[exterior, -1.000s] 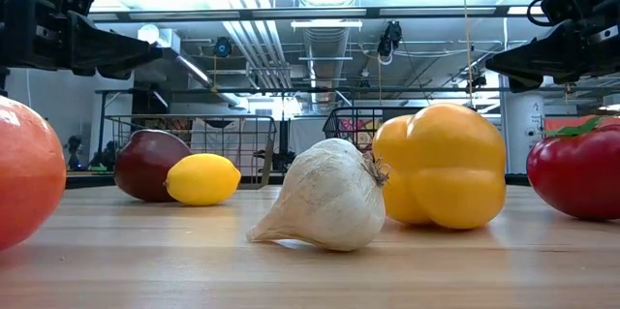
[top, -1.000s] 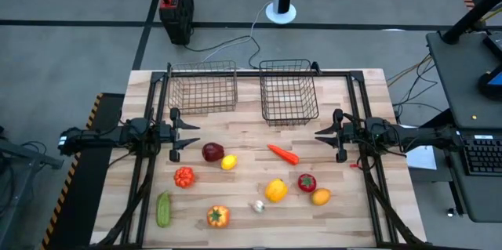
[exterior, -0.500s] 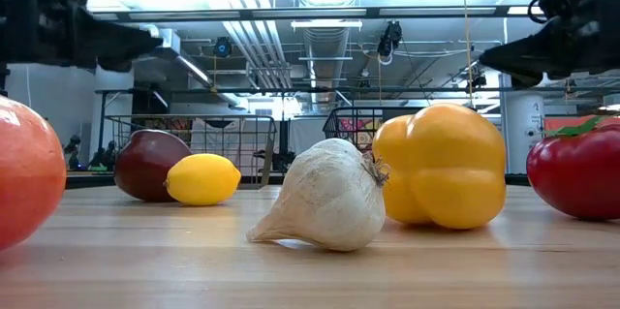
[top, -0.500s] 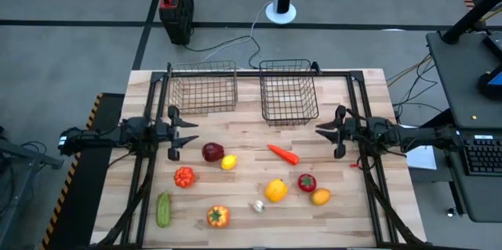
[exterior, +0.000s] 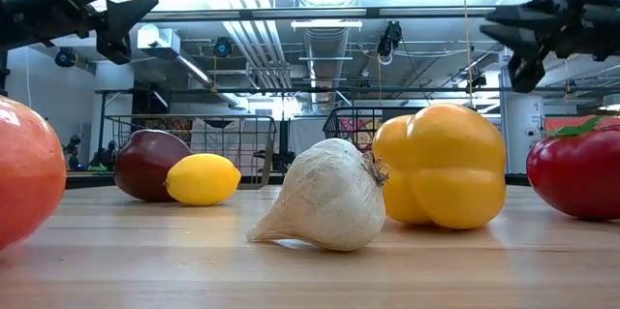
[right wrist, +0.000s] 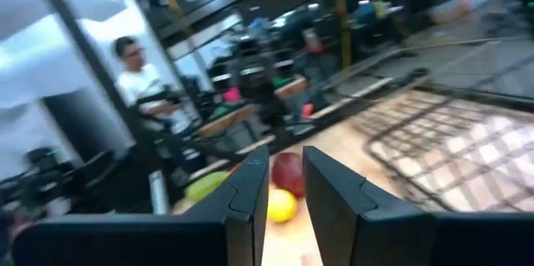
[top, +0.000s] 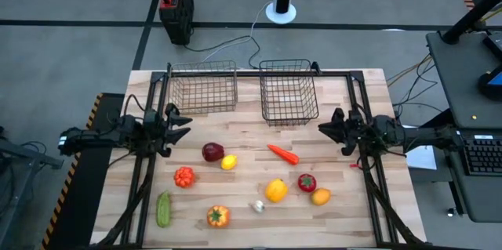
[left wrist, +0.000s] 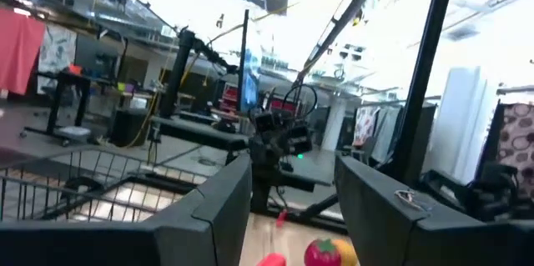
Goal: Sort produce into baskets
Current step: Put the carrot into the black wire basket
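The produce lies loose on the wooden table: dark red apple point(top: 212, 152), lemon point(top: 228, 162), carrot point(top: 283, 154), ribbed tomato point(top: 183, 176), cucumber point(top: 163, 208), orange pepper point(top: 218, 216), garlic point(top: 257, 206), yellow pepper point(top: 275, 190), red tomato point(top: 307, 182), orange point(top: 320, 197). Two empty wire baskets point(top: 202, 87) point(top: 289, 92) stand at the far edge. My left gripper point(top: 182, 123) hovers open at the left, above the table and left of the apple. My right gripper point(top: 325, 127) hovers open at the right, beyond the carrot. Both are empty.
The low view shows garlic point(exterior: 329, 198), yellow pepper point(exterior: 446, 164) and lemon point(exterior: 201, 178) close up. Black frame rails run along the table's left, right and far sides. A person point(right wrist: 133, 74) stands in the room beyond the table. Bare wood lies between baskets and produce.
Both grippers have rolled about their wrists, so the fingers that were spread level now stand at a slant. Both have risen a little in the low view. Both stay open and empty. The produce has not moved.
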Controlling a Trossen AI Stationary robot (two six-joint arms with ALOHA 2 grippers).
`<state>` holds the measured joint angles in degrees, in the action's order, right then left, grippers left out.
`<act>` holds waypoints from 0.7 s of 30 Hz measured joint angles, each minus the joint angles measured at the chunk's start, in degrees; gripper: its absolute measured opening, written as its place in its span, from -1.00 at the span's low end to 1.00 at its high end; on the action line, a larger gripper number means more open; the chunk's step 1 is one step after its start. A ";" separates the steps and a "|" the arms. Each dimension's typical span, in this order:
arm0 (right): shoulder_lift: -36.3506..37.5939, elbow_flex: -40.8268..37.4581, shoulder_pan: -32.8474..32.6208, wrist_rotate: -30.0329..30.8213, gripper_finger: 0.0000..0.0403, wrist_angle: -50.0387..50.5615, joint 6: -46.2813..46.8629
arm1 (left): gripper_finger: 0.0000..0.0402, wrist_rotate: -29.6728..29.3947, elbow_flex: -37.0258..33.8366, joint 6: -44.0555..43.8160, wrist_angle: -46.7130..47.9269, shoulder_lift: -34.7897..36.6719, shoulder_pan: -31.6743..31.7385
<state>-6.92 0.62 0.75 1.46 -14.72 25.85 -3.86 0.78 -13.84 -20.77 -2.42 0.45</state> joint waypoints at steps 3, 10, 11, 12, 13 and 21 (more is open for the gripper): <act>-0.05 0.00 -0.02 -1.52 -0.66 -0.22 0.33 | -0.21 0.05 0.00 -1.46 0.40 -0.11 -0.04; -3.03 1.72 -1.01 -2.66 -0.66 -0.29 0.56 | -0.21 -1.19 -0.02 0.98 1.41 -1.69 -0.04; -3.98 2.88 -1.24 -3.26 -0.66 -0.30 0.39 | -0.21 -1.18 -0.02 1.15 1.43 -1.84 -0.04; -4.96 4.14 -1.48 -3.53 -0.66 -0.16 0.07 | -0.21 -1.18 -0.02 1.17 1.41 -1.95 -0.04; -6.08 5.48 -1.65 -3.54 -0.66 0.18 -0.42 | -0.21 -1.18 -0.02 1.21 1.37 -2.05 -0.04; -18.35 21.15 -1.62 -0.23 -0.66 19.69 -7.55 | -0.21 -1.69 -0.04 1.25 -0.47 -2.53 -0.03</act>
<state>-25.27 21.77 -0.86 1.23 4.97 18.30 -5.55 0.73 -12.59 -21.23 -4.95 0.42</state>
